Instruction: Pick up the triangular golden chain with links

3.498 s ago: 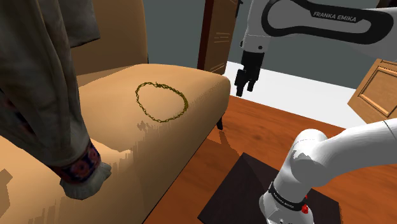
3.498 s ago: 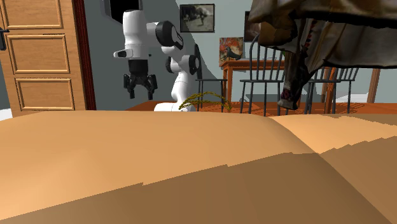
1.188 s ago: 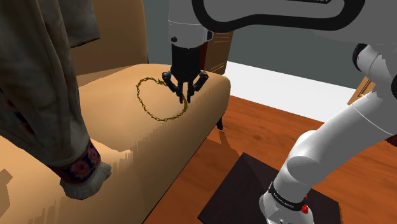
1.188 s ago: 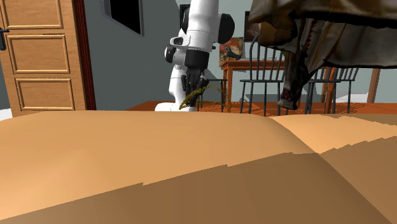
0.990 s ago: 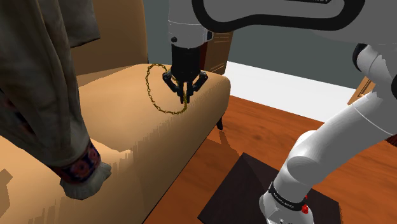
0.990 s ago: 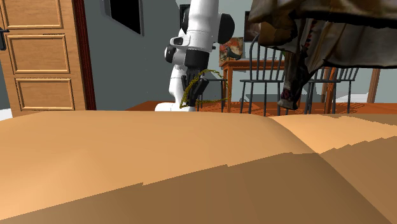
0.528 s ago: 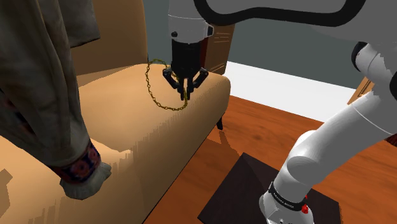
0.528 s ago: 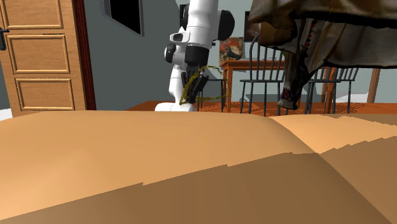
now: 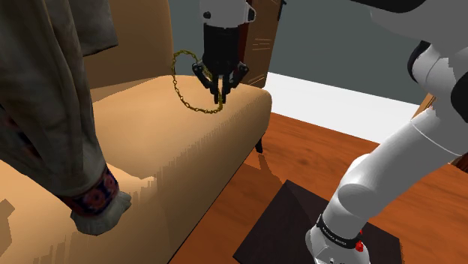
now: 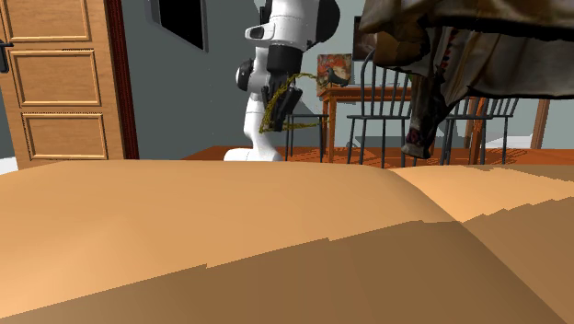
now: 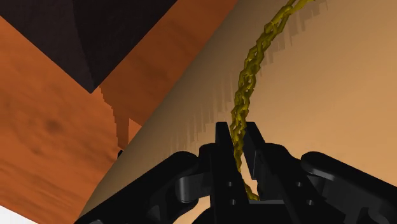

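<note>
At the shoulder view's left, a draped cloth [image 9: 45, 105] is hanging over the tan cushion [image 9: 150, 165] and is taking no part in the work. Moving rightward, the golden chain [image 9: 178, 81] is hanging in the air as a stiff, rounded loop of links, more ring than triangle, above the cushion's far corner. Just to its right, the gripper [image 9: 220, 96] is pointing down and pinching the loop at its lower right edge. From the wrist, the fingers [image 11: 221, 143] are pressing together on a run of links, and the chain [image 11: 249, 70] is stretching away from them over the cushion, so the gripper [image 11: 236, 130] is clenched on the chain and not merely standing around it. Further right, the wooden floor [image 9: 300, 165], the dark mat [image 9: 277, 217] and the arm's stand are lying well apart from the action.

In the second exterior view, the chain [image 10: 272, 115] is showing beside the gripper [image 10: 279, 109], above the line of the tan surface in the foreground.

Judging from this, the grasp is done and the lift is under way: the loop appears to be clearing the cushion, though the shoulder view is leaving it unsure whether the lowest links are fully free of the fabric. What is remaining is probably only a little more height, with the thin pinch on a few links being the one thing that could slip.
</note>
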Motion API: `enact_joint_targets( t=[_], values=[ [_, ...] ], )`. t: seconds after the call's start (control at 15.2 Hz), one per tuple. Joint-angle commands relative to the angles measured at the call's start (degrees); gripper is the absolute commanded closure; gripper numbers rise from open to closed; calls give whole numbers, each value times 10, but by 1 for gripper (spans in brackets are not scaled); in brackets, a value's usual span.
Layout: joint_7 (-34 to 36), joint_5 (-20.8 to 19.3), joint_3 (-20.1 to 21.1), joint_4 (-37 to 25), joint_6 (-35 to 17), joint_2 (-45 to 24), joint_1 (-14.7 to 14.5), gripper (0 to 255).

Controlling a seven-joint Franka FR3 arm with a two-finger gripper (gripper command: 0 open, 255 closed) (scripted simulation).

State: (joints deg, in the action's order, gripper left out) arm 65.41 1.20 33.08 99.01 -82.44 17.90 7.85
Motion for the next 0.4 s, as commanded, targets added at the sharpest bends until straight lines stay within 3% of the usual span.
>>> enact_joint_targets(
  t=[0.0,0.33],
  values=[
    [1,-3,2,-22,16,-8,1,255],
    [4,-10,5,-59,42,-21,3,255]
  ],
)
